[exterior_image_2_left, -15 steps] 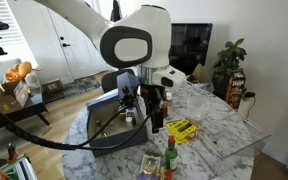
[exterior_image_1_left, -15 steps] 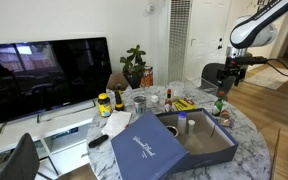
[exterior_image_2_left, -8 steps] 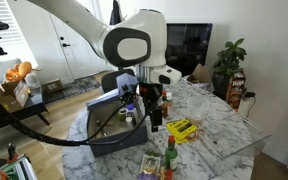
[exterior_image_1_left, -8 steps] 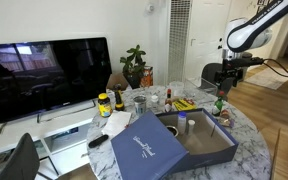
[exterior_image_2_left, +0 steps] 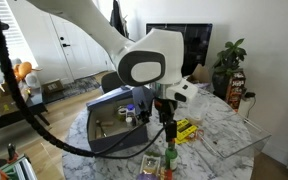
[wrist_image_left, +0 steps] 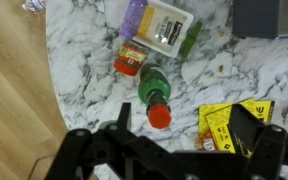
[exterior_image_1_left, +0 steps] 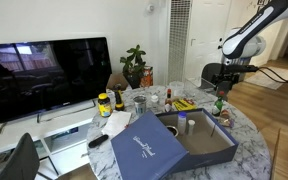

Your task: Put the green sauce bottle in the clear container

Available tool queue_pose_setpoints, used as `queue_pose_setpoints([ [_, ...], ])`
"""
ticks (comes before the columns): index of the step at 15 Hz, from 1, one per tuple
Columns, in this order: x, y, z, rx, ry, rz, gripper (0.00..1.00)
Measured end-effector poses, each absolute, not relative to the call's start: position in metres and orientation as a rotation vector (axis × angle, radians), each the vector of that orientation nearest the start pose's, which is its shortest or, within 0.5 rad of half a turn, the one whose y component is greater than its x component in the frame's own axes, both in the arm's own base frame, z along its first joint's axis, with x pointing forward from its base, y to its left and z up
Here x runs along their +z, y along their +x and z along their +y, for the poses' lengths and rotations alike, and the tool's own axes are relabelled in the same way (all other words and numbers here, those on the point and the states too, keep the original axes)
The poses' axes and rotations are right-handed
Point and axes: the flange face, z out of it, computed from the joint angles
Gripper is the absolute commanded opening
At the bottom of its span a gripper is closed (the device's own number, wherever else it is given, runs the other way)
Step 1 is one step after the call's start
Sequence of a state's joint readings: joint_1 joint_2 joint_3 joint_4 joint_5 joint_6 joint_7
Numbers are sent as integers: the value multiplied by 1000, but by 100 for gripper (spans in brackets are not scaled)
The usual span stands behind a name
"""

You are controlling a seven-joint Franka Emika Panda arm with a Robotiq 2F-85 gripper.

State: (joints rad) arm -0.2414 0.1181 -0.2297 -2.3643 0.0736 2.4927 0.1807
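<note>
The green sauce bottle with a red cap stands upright near the edge of the marble table; it shows in both exterior views. My gripper is open and empty, hovering just above the bottle, which is offset toward one finger; it also shows in both exterior views. The clear container stands farther back on the table, beyond the yellow packet. In the wrist view I cannot make it out.
A large navy blue box lies open with its lid beside it. A yellow packet lies by the bottle. A small red-brown item sits next to the bottle. The table edge drops to wooden floor.
The gripper has moved away from the blue box and down toward the table edge, and now hangs over the green bottle. The objects have not moved.
</note>
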Motion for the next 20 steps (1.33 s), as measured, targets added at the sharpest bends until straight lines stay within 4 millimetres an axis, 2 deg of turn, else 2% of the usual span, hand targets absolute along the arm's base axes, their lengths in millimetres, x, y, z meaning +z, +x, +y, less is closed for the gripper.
queue_pose_setpoints([
  [1,273,453,-241,-25,-2921,1106,99],
  [2,269,454,-249,-24,-2915,1122,83],
  [4,259,457,-259,-9,-2913,1136,67],
  [12,227,475,-269,66,-2942,1117,5],
  [13,225,476,-270,80,-2942,1117,1],
  [17,227,479,-271,152,-2934,1108,0],
  [18,229,479,-271,166,-2931,1106,26],
  [19,231,481,-271,172,-2930,1104,27],
  [20,234,483,-271,170,-2930,1103,33],
])
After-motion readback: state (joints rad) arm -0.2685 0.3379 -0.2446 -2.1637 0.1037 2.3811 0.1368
